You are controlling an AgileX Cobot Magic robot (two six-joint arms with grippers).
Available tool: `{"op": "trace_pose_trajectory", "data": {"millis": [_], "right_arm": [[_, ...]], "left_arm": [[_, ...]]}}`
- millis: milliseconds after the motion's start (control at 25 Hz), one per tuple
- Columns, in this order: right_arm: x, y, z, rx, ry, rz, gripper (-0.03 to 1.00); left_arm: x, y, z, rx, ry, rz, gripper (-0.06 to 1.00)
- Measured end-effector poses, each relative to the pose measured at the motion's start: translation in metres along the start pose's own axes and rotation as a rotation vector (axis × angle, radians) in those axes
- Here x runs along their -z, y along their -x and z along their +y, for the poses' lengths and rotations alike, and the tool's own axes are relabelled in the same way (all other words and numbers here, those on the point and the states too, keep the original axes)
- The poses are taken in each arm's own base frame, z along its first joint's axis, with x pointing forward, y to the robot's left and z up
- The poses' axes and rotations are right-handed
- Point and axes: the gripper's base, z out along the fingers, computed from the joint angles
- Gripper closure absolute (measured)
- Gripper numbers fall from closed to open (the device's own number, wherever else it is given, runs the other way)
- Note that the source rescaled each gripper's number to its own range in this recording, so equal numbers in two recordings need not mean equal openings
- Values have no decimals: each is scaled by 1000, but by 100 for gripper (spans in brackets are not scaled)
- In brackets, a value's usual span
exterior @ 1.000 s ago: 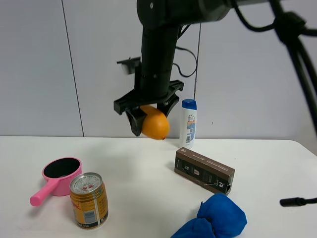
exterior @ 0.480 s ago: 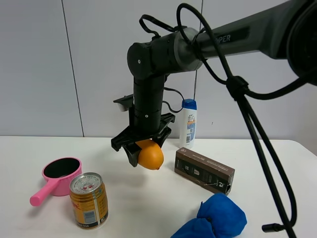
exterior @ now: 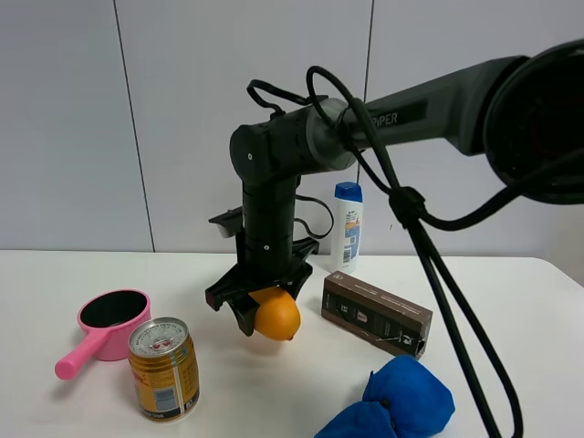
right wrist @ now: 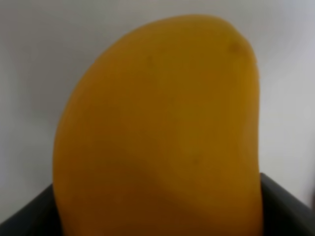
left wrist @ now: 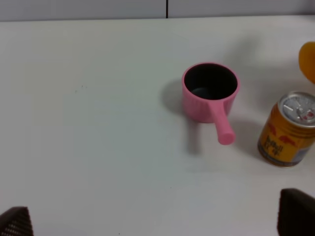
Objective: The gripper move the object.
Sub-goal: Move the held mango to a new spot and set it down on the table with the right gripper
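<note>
The orange-yellow mango point(exterior: 276, 317) hangs just above the white table point(exterior: 274, 383), left of centre. My right gripper point(exterior: 267, 313), a black claw on the thick dark arm, points down and is shut on it. In the right wrist view the mango point(right wrist: 157, 132) fills the picture, with black fingers point(right wrist: 283, 204) at its sides. In the left wrist view the mango's edge point(left wrist: 308, 61) shows past the can. My left gripper point(left wrist: 157, 223) is open and empty high over the table; only its two spread fingertips point(left wrist: 297, 211) show.
A pink cup with a handle point(exterior: 114, 319) point(left wrist: 209, 91) and a gold drink can point(exterior: 164, 368) point(left wrist: 288, 130) stand left of the mango. A brown box point(exterior: 376, 313) lies to its right, a white and blue bottle point(exterior: 347, 228) behind, and a blue cloth lump point(exterior: 392, 401) at the front right.
My right arm has come down with the mango, from well above the table to just over it, drifting slightly toward the front. The other things have not moved.
</note>
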Motion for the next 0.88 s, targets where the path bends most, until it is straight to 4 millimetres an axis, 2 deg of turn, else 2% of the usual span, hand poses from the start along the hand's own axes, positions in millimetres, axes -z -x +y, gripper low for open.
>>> {"op": "trace_pose_trajectory", "data": {"millis": [320, 880], "right_arm": [[-20, -3, 2, 3, 3, 33, 97], [-21, -6, -3, 30, -45, 60, 97]], "left_arm": [[0, 0, 0, 0, 0, 0, -6], [0, 0, 0, 0, 0, 0, -6]]}}
